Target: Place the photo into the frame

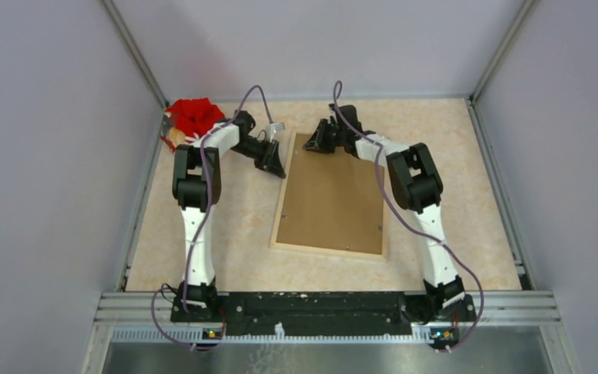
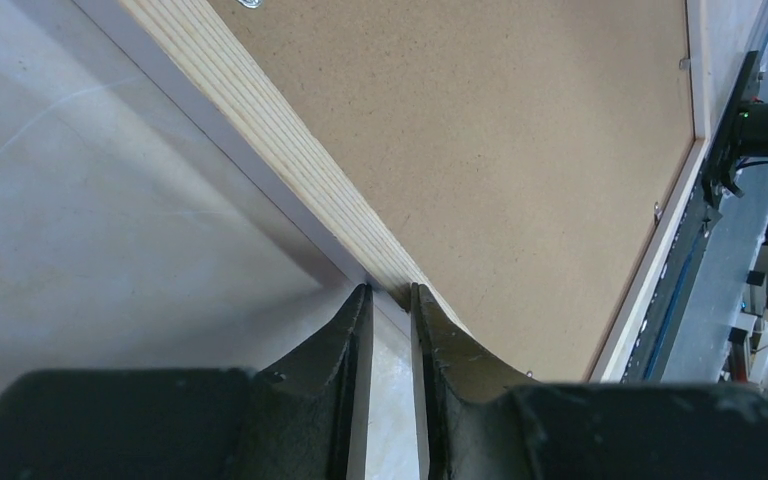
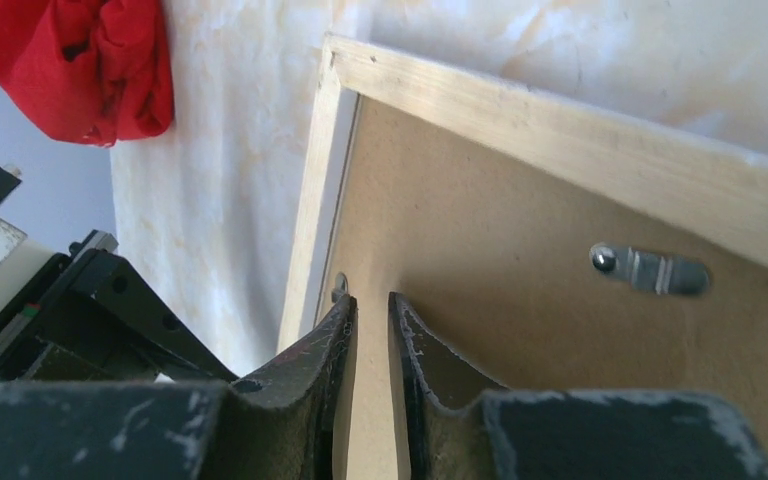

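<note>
Far left: red cloth [image 1: 193, 115] bunched in the back corner of the table [image 1: 226, 226], no part of the job. Next, left claw [image 2: 390, 292] tipped against the outer edge of the left rail of the frame [image 1: 283, 195] near its far corner, fingers a slit apart, nothing between them. Frame itself face down mid-table, pale wood back up, brown backing board [image 1: 335, 195] already seated inside the rails. Photo nowhere in sight; likely beneath the board, though impossible to confirm. Further right, right claw [image 3: 370, 300] low over the board's far end, metal clip [image 3: 650, 270] nearby on the board, likewise barely parted and empty. Judged nearly finished: probably only securing the clips left.
</note>
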